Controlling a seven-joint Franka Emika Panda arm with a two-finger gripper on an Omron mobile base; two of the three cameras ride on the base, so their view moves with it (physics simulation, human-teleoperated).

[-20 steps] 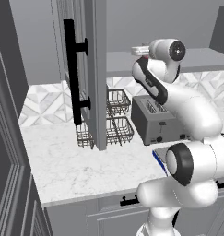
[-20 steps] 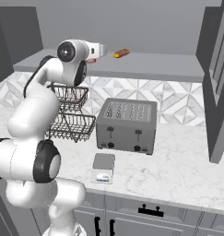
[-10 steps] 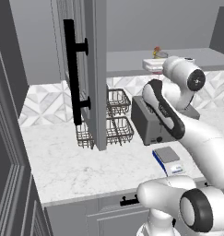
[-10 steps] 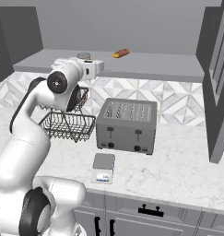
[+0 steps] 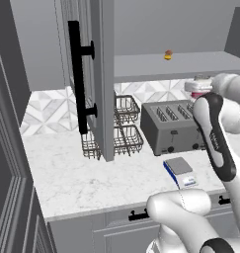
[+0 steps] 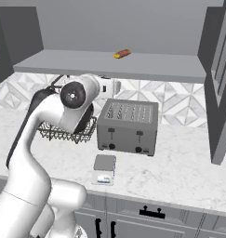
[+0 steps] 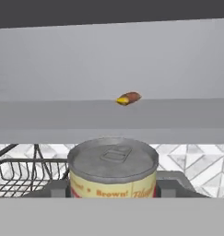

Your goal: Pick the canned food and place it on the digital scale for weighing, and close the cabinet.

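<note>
Arm had swung down off the shelf (image 6: 109, 65); fingers (image 7: 112, 189) clamped the can (image 7: 113, 168) above the toaster (image 6: 128, 125). Risk: overshooting the scale (image 6: 104, 168) beside toaster.

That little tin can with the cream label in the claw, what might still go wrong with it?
The cream-and-red labelled tin can sits between the claw fingers, above the grey four-slot toaster. The small grey-plated scale lies lower, in front; it is a small target, so the can might land off-centre or tip. Lowering, it could clip the toaster. The grey cabinet door stands open.
</note>
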